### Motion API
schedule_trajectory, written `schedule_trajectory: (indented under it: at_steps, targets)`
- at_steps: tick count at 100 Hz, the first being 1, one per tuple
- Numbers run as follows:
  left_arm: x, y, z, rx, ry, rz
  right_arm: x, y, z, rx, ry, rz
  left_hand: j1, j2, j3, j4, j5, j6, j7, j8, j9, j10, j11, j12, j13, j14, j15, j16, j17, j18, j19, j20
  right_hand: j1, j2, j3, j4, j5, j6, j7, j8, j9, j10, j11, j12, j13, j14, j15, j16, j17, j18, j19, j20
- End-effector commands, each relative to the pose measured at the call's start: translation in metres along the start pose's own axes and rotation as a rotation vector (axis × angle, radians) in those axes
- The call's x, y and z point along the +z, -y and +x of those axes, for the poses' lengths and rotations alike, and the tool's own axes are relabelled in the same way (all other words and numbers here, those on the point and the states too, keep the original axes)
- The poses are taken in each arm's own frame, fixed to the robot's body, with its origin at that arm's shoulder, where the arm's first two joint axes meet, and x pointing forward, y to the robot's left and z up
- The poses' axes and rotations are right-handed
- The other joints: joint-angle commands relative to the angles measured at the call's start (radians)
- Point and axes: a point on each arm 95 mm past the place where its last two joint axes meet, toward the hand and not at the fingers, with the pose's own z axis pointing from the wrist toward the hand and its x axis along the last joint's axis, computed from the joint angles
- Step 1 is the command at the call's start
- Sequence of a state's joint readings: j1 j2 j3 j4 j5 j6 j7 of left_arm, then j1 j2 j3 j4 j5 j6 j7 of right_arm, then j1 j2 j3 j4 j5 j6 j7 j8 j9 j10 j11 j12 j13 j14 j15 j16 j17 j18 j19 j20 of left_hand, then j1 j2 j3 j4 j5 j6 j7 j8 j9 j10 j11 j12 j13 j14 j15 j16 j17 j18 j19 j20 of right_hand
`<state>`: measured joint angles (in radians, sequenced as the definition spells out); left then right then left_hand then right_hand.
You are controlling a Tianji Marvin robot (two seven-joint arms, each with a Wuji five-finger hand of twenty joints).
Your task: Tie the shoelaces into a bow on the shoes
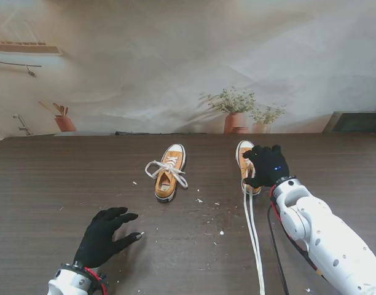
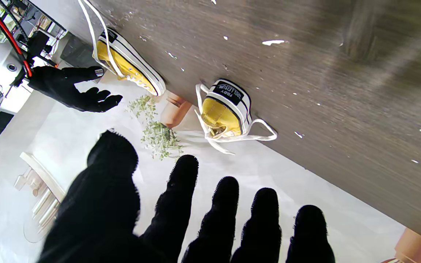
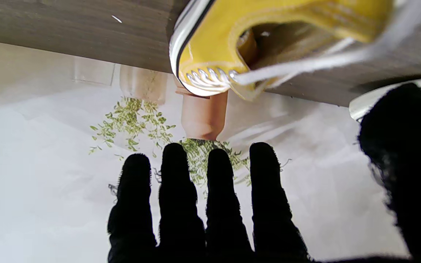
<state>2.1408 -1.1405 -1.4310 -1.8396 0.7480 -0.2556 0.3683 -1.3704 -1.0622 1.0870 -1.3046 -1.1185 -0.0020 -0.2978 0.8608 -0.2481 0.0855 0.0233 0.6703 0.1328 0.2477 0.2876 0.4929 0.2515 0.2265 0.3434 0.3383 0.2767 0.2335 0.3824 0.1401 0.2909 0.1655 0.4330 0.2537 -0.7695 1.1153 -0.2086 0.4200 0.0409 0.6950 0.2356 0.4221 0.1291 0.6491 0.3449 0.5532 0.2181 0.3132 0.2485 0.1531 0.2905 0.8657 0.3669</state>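
Two yellow canvas shoes with white soles stand on the dark wood table. The left shoe [image 1: 168,173] [image 2: 226,110] has its white laces lying in loose loops across it. The right shoe [image 1: 242,158] [image 2: 130,63] [image 3: 269,33] is partly under my right hand [image 1: 267,165] [image 2: 72,87], which hovers over its middle with fingers apart and nothing in them. That shoe's long laces [image 1: 255,236] trail straight toward me. My left hand [image 1: 105,236] hovers open near the table's front, well short of the left shoe, its fingers [image 2: 181,190] spread.
Small white crumbs [image 1: 207,203] are scattered between the shoes and me. A backdrop printed with potted plants [image 1: 236,120] rises behind the table's far edge. My right arm [image 1: 326,239] lies beside the trailing laces.
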Motion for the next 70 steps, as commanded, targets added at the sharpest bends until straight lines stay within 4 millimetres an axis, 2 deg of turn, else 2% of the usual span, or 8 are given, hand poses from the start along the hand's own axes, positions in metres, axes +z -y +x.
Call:
schedule_trajectory:
  at_steps: [1,42,70]
  targets:
    - [0.001,-0.002,0.001,0.008,0.001,-0.021,0.002,0.002,-0.009,-0.039,0.01,0.017,0.036,0.036,-0.023,0.015,0.028,0.014,-0.001,0.017,-0.003,0.018,0.013,0.011,-0.019,0.009,0.01,0.003,0.003,0.01,-0.009,-0.006,0.002,-0.027,0.05,0.012,-0.024,-0.012,0.013,0.015,-0.02,-0.013,0.008,-0.005,0.021,-0.013,0.013,-0.006,0.001,-0.018,0.008,-0.019]
    - [0.002,-0.003,0.003,-0.001,0.007,-0.024,0.008,0.018,-0.024,-0.137,0.0,0.041,0.041,0.043,-0.017,0.016,0.027,0.016,-0.001,0.015,-0.004,0.023,0.015,0.01,-0.019,0.011,0.02,-0.001,0.006,0.011,-0.008,-0.007,0.05,-0.063,0.091,0.016,-0.024,-0.025,0.025,0.019,-0.01,-0.017,0.016,-0.003,0.039,-0.014,0.017,-0.006,0.019,-0.015,0.03,-0.035]
    - [0.003,-0.005,0.003,-0.012,0.0,-0.024,0.019,0.029,-0.028,-0.226,-0.034,0.038,0.041,0.053,-0.015,0.017,0.02,0.014,-0.005,0.012,0.002,0.024,0.018,0.011,-0.015,0.015,0.026,-0.001,0.012,0.014,-0.005,-0.008,0.083,-0.095,0.127,0.019,-0.075,-0.037,0.03,0.022,-0.013,-0.019,0.023,0.0,0.065,-0.01,0.022,-0.005,0.04,-0.005,0.046,-0.045]
